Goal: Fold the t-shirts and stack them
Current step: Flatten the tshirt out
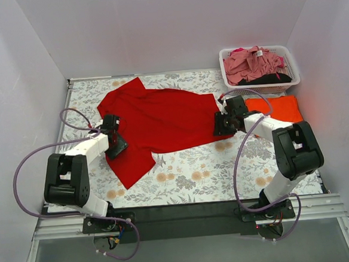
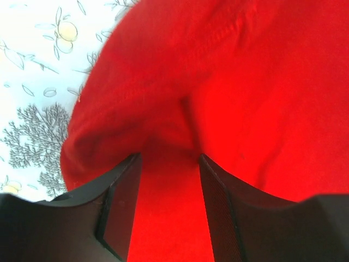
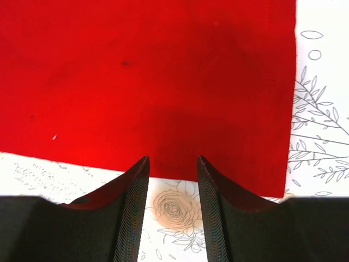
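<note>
A bright red t-shirt [image 1: 159,121] lies spread and rumpled across the floral table cloth [image 1: 201,174]. My left gripper [image 1: 116,142] is open over the shirt's left side, its jaws apart with red cloth [image 2: 218,82] between and beyond them. My right gripper [image 1: 219,126] is open at the shirt's right hem [image 3: 163,82], with bare floral cloth between the jaws. A folded orange t-shirt [image 1: 278,107] lies at the right. Pink [image 1: 250,62] and black [image 1: 272,77] shirts sit in the basket.
A white lattice basket [image 1: 224,60] stands at the back right corner. White walls enclose the table on three sides. The right arm reaches across the orange shirt's near edge.
</note>
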`<state>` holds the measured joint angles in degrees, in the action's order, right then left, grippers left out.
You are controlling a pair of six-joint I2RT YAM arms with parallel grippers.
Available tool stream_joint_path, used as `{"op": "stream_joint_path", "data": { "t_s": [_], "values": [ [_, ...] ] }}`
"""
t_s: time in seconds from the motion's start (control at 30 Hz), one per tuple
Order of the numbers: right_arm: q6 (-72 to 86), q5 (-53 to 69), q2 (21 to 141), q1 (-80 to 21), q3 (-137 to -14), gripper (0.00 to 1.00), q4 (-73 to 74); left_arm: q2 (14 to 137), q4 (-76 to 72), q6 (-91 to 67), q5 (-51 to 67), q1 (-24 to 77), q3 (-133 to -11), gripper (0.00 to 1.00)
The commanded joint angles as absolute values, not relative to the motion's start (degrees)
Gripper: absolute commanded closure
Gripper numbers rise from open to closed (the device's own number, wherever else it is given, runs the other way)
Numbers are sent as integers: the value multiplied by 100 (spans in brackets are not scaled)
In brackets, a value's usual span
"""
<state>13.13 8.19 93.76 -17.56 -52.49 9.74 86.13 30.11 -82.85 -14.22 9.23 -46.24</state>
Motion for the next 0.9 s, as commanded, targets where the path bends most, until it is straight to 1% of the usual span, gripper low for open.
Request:
{"op": "stream_joint_path", "data": {
  "t_s": [0.0, 0.23, 0.37, 0.4, 0.5, 0.6, 0.63, 0.7, 0.73, 0.77, 0.83, 0.87],
  "values": [
    [1274, 659, 9518, -1618, -5511, 54, 703, 8902, 2760, -8104, -1749, 774, -4930, 55],
    [1485, 545, 9887, -1187, -5362, 54, 615, 9904, 2663, -7622, -1740, 440, -5562, 53],
    [1468, 466, 9976, -1072, -5457, 54, 607, 10423, 2663, -7313, -1468, 360, -6239, 47],
    [1450, 483, 9932, -1072, -5493, 54, 615, 10441, 2741, -7313, -1407, 360, -6432, 42],
    [1441, 650, 9713, -1072, -5607, 53, 642, 10162, 2891, -7409, -1380, 360, -6504, 35],
    [1441, 712, 9388, -1133, -5608, 50, 712, 9450, 3198, -7576, -1643, 360, -6320, 31],
    [1433, 729, 9308, -1151, -5590, 46, 747, 9266, 3295, -7620, -1722, 360, -6250, 31],
    [1441, 712, 9081, -1256, -5529, 42, 843, 8677, 3664, -7847, -2047, 360, -5960, 30],
    [1441, 686, 9001, -1292, -5494, 38, 879, 8475, 3778, -7918, -2126, 360, -5828, 30],
    [1433, 659, 8939, -1327, -5467, 35, 931, 8151, 3936, -7980, -2153, 360, -5575, 30],
    [1380, 563, 8781, -1459, -5405, 28, 1098, 7850, 4086, -8103, -2109, 360, -5310, 33],
    [1362, 536, 8728, -1502, -5388, 26, 1142, 7727, 4191, -8164, -2075, 360, -5195, 34]
  ]
}}
